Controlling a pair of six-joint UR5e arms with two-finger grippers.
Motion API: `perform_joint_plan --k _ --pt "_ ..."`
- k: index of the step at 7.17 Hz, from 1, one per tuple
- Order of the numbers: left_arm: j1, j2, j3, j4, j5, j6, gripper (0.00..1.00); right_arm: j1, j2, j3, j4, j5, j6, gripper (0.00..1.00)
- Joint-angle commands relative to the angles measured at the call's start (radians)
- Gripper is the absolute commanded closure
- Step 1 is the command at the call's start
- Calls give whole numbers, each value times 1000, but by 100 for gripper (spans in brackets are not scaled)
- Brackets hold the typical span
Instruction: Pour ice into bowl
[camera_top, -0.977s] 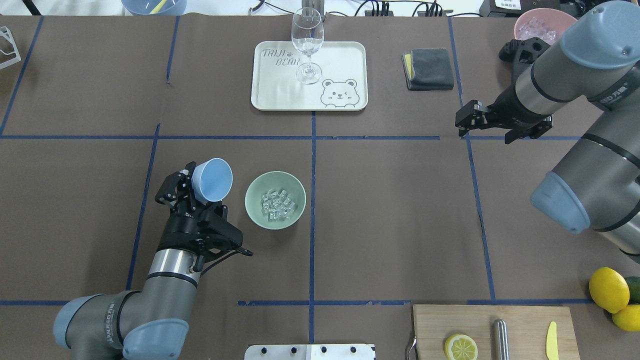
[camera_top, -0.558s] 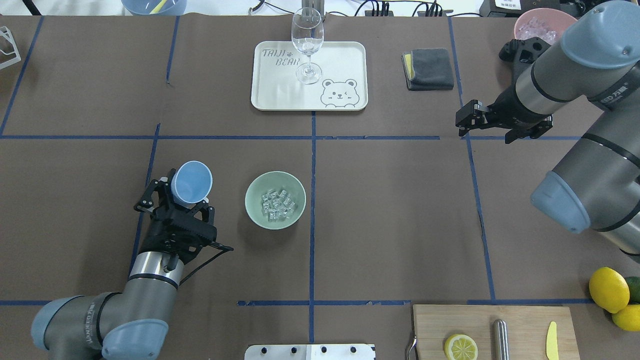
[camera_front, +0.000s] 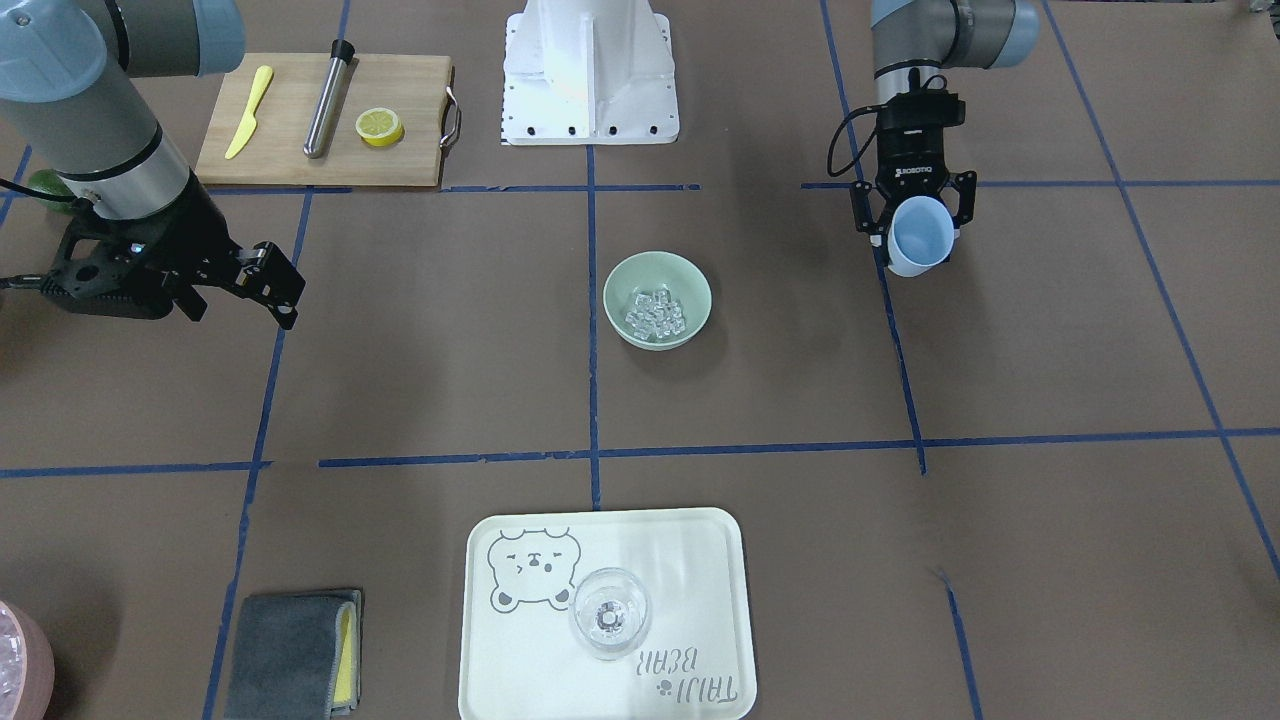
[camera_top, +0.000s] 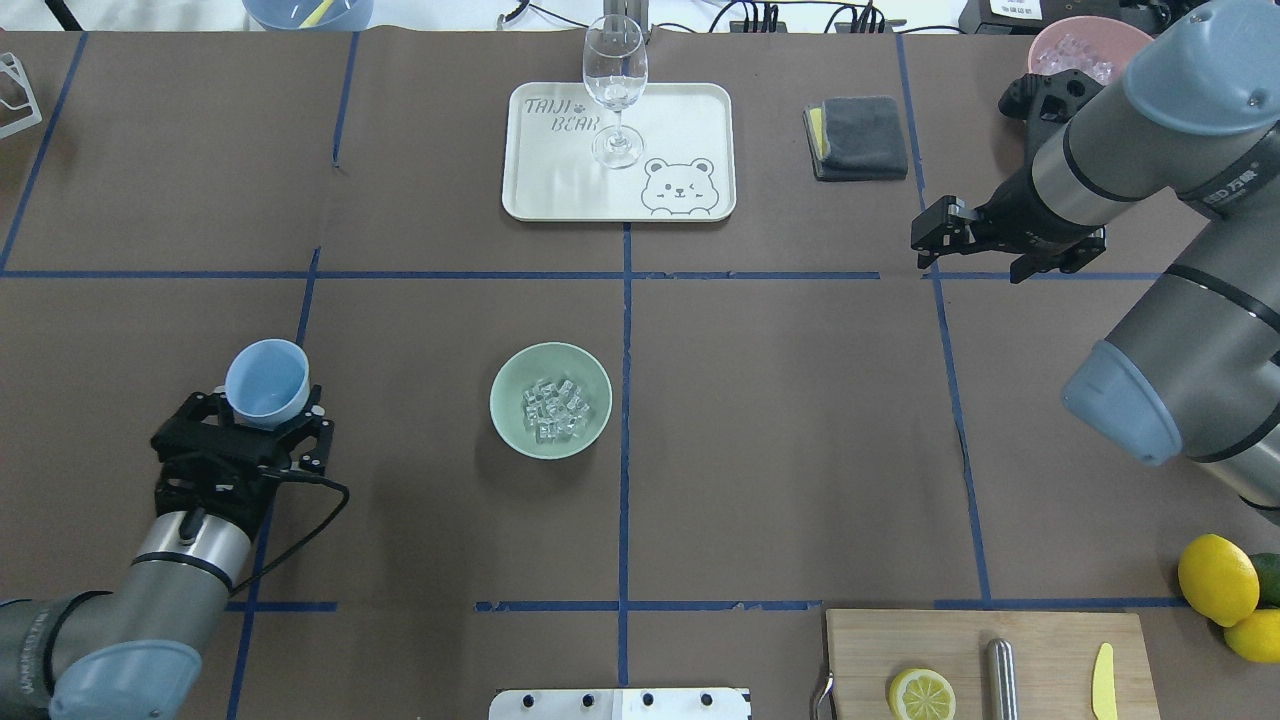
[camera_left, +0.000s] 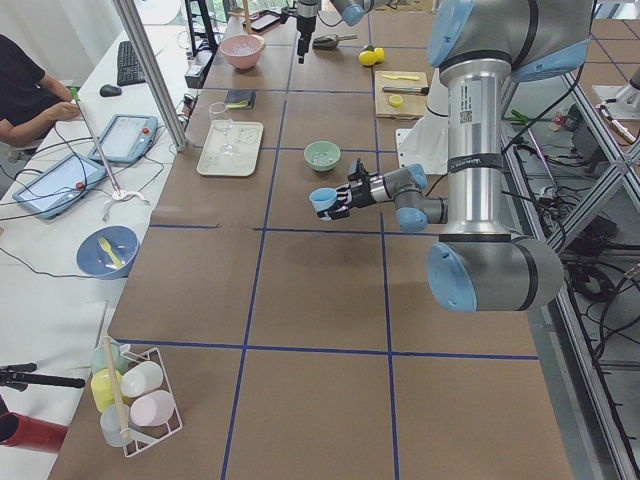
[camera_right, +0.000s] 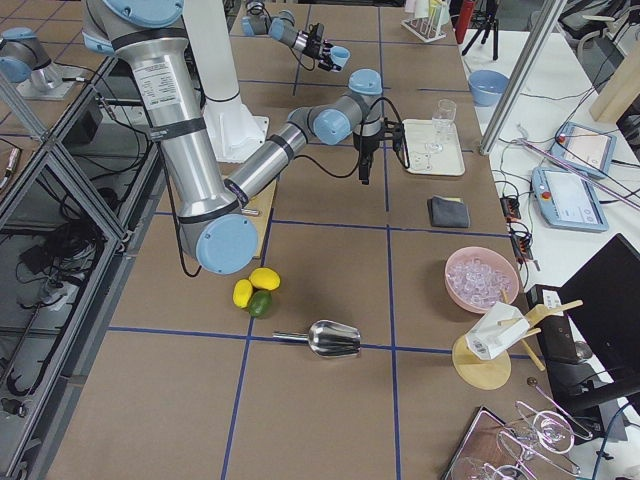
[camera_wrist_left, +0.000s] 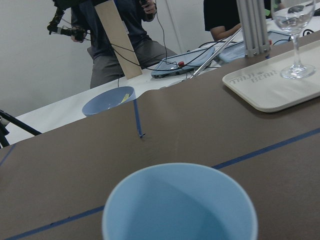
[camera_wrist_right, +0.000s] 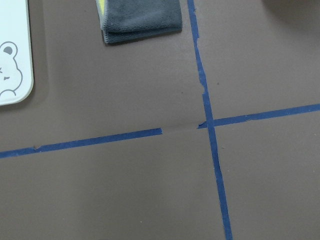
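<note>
The pale mint-green bowl (camera_top: 507, 372) stands near the table's middle and holds a heap of clear ice cubes (camera_top: 556, 410). It also shows in the front view (camera_front: 657, 270) with the ice (camera_front: 655, 312). My left gripper (camera_top: 265, 402) is shut on a light blue cup (camera_top: 267, 383), held mouth-up well to the left of the bowl and apart from it. The left wrist view shows the cup's inside (camera_wrist_left: 180, 205) with no ice. My right gripper (camera_top: 932, 238) hangs open and empty over the table at the far right.
A white tray (camera_top: 680, 120) with a wine glass (camera_top: 615, 85) lies at the back middle. A grey cloth (camera_top: 857, 137) and a pink container of ice (camera_top: 1085, 50) are at the back right. A cutting board (camera_top: 985, 640) and lemons (camera_top: 1217, 578) lie at the front right.
My left arm has drawn back to the left, away from the bowl, with the blue cup; the cup has turned from tilted to mouth-up. The right arm has not moved.
</note>
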Motion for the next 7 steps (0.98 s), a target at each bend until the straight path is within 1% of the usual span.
perform_joint_plan --k 1,2,3,4,5,7 --pt "-3 79 168 -223 27 -86 100 2 10 2 0 -2 0 0" --pt "-3 83 259 -384 82 -86 100 0 10 1 0 -4 -3 0" --pt "-3 96 298 -486 113 -83 100 0 10 4 0 -4 -10 0" --pt "-1 108 348 -523 182 -86 100 0 12 4 0 -4 -12 0" --pt "0 106 397 -591 208 -85 100 0 18 5 0 -4 -12 0" --pt "5 79 421 -594 205 -82 100 0 18 2 0 -4 -12 0"
